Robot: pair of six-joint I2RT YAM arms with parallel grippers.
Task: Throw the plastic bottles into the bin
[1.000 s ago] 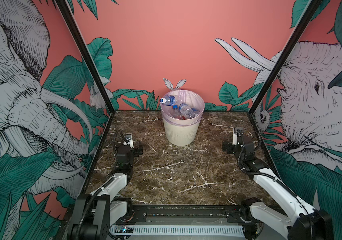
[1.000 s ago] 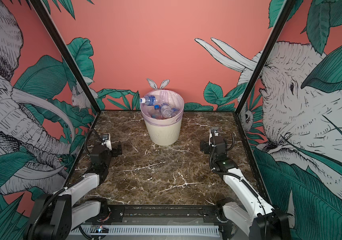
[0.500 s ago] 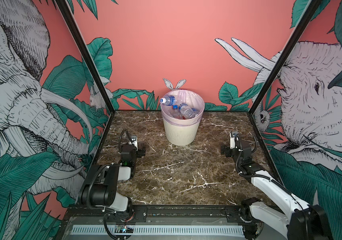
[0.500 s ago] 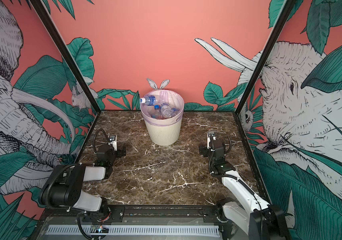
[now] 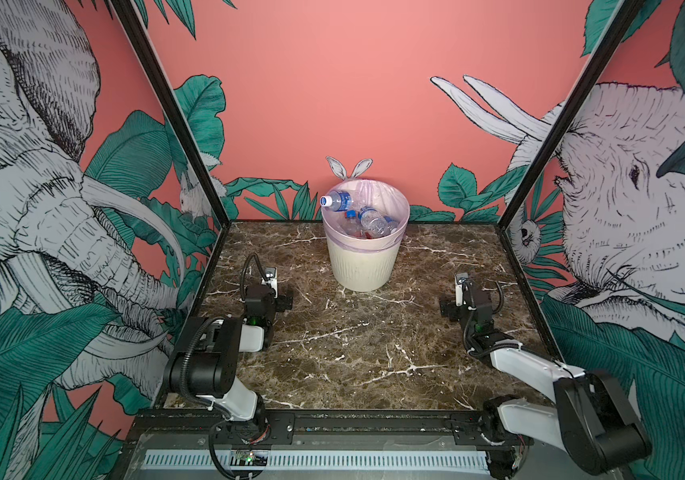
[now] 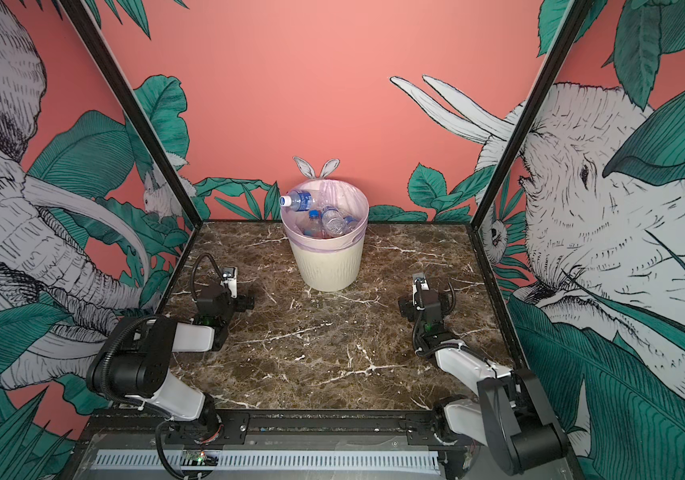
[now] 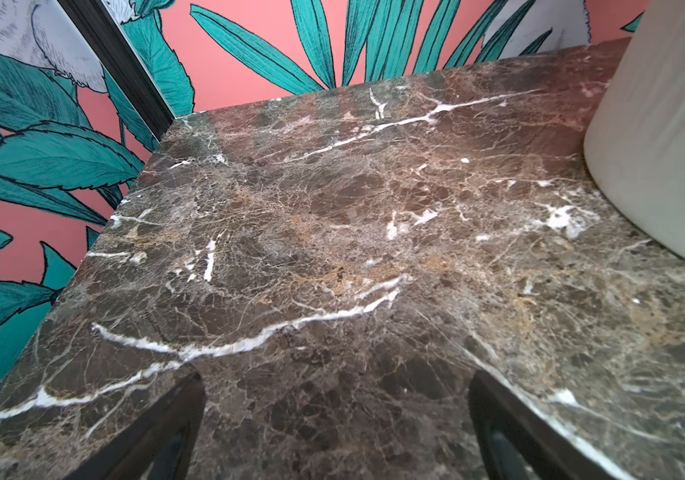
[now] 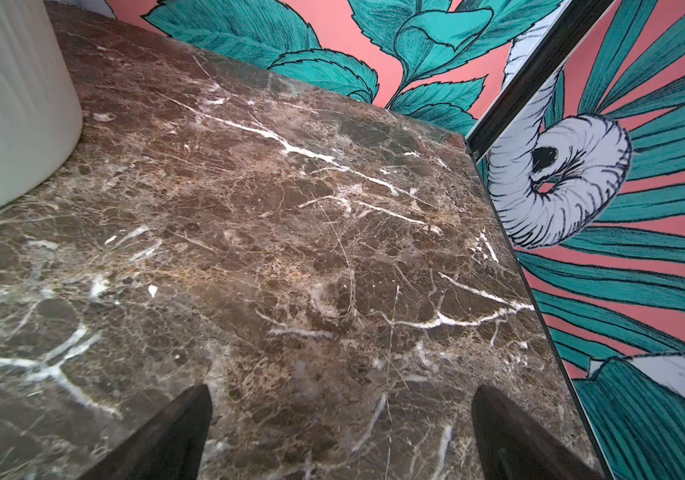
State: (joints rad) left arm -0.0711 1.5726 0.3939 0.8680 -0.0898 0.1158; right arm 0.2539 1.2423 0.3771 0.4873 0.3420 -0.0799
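The bin (image 5: pixel 363 266) (image 6: pixel 328 266), cream-white and ribbed with a pale lilac liner, stands at the back middle of the marble table. Several plastic bottles (image 5: pixel 370 222) (image 6: pixel 332 224) lie inside it. One white-capped bottle (image 5: pixel 334 200) (image 6: pixel 297 200) pokes out over the rim. My left gripper (image 5: pixel 270 293) (image 6: pixel 230 297) (image 7: pixel 336 380) hovers low, in front of the bin and to its left, open and empty. My right gripper (image 5: pixel 463 299) (image 6: pixel 422 299) (image 8: pixel 341 392) is low to the bin's front right, open and empty. The wrist views catch only the bin's wall (image 7: pixel 665 145) (image 8: pixel 8 104).
Printed jungle walls close in the marble table (image 5: pixel 353 345) on the left, back and right, with black corner posts (image 5: pixel 191 137). A black rail (image 5: pixel 332 419) runs along the front edge. No bottle shows on the marble in any view.
The left arm has folded back, its elbow lifting near the front left corner. The right gripper has drawn slightly toward the front and sunk lower. Both jaws stayed open.
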